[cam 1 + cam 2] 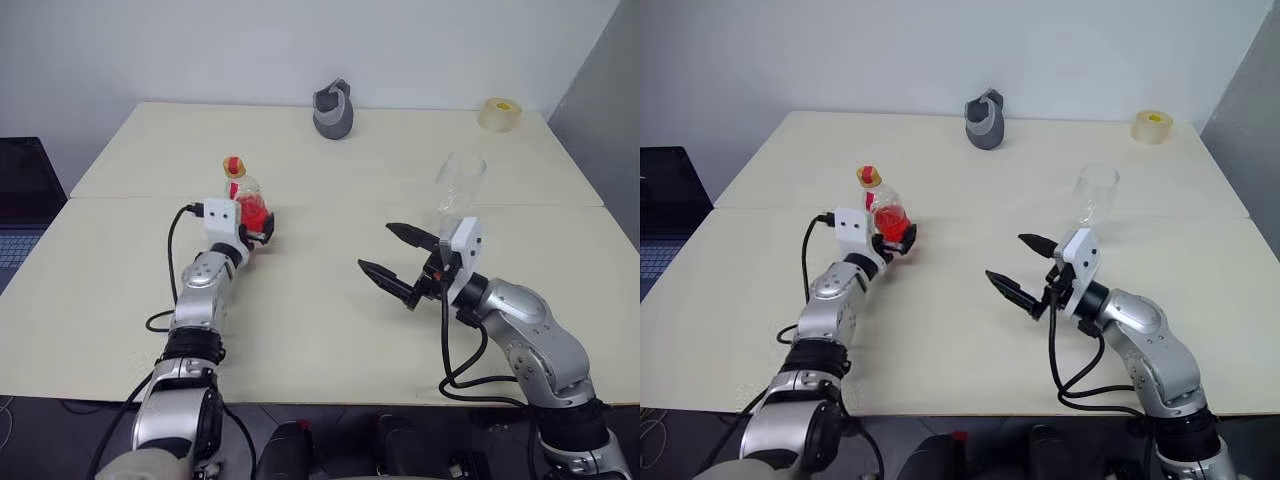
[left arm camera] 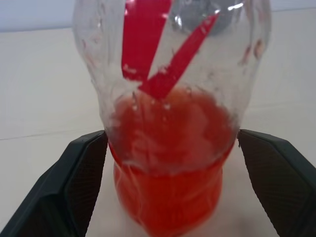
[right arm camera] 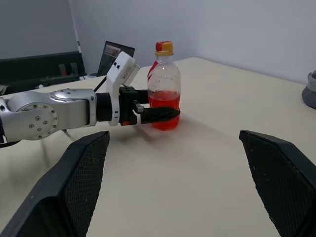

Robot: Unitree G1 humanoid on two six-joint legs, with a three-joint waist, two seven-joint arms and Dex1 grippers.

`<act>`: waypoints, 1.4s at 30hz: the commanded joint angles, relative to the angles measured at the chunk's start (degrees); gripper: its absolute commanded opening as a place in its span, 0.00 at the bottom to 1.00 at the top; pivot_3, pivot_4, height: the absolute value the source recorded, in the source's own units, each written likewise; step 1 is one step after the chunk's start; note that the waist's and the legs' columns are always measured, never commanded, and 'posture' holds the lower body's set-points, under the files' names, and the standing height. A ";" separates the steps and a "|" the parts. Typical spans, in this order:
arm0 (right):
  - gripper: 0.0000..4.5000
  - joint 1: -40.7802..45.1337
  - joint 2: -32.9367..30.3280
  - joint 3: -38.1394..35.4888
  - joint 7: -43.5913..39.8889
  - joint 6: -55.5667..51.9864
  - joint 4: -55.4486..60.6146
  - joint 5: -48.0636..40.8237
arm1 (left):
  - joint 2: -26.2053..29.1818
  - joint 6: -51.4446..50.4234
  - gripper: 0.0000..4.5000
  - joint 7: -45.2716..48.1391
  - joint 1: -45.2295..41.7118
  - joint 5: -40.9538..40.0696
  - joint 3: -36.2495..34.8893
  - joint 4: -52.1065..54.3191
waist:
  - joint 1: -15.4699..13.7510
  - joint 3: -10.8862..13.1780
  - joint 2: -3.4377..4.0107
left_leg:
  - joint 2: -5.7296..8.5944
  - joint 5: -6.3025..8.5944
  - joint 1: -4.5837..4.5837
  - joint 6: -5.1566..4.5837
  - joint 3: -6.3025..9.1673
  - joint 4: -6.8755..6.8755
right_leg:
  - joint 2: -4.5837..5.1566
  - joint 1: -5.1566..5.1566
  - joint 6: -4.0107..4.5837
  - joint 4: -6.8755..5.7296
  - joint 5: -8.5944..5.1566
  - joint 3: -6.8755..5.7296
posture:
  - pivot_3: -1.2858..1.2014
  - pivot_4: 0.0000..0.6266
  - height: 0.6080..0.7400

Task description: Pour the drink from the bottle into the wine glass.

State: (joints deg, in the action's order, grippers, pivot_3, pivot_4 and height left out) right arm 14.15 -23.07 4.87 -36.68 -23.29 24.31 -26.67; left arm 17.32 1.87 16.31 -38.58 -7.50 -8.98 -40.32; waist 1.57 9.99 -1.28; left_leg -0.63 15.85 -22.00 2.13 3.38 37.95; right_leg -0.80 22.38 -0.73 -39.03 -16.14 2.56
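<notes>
Bottle [image 3: 163,86] stands upright on the table [image 1: 330,320], red drink [image 2: 170,163] low inside, cap on. Left gripper [image 2: 170,177] straddles it, jaws wide, not touching yet. I'd close low and centred. Right gripper [image 1: 398,258] hangs wide near the wine glass [image 1: 458,195].

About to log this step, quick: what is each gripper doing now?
Left gripper: open, fingers either side of the bottle, not closed on it.
Right gripper: open, empty.

No text, brand name or number can be read. The bottle [image 3: 163,88] has red strips on its yellow cap and clear side, but no letters are legible on it.
</notes>
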 commanded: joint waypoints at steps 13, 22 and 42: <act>1.00 0.25 1.19 0.08 1.23 0.35 3.57 -0.39 | -1.33 9.07 0.53 1.64 -10.04 0.12 -0.75 -15.84 | -0.08 0.01 -0.02 | 0.07 -0.01 -0.02 0.01 0.09 0.02 | 0.04 -0.03 0.00 0.00 0.00 -0.09 | 0.52 0.24 1.00; 1.00 -0.97 -0.07 -1.39 1.82 -1.61 6.41 -1.98 | -1.45 6.61 0.44 15.01 -2.11 -2.40 3.80 2.01 | 0.01 0.02 -0.02 | 0.05 -0.02 -0.04 0.02 0.10 0.00 | 0.05 -0.02 0.00 0.01 0.00 -0.07 | 0.52 0.24 1.00; 1.00 6.30 -6.35 -3.51 7.49 -20.18 16.02 -12.52 | 0.85 -10.63 0.43 38.38 11.26 -3.60 24.43 35.64 | 0.11 0.05 0.01 | 0.05 -0.04 -0.09 0.05 0.40 -0.02 | -0.01 -0.07 0.06 0.02 -0.05 -0.05 | 0.52 0.24 1.00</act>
State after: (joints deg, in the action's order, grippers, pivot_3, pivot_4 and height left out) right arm 19.42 -28.99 1.44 -29.46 -43.74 39.03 -39.34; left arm 18.13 -9.80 54.46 -26.54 -10.92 15.58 -6.99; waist 1.68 10.04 -1.27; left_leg -0.58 15.81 -22.09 2.18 3.79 37.93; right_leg -0.81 22.31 -0.67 -39.00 -16.18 2.52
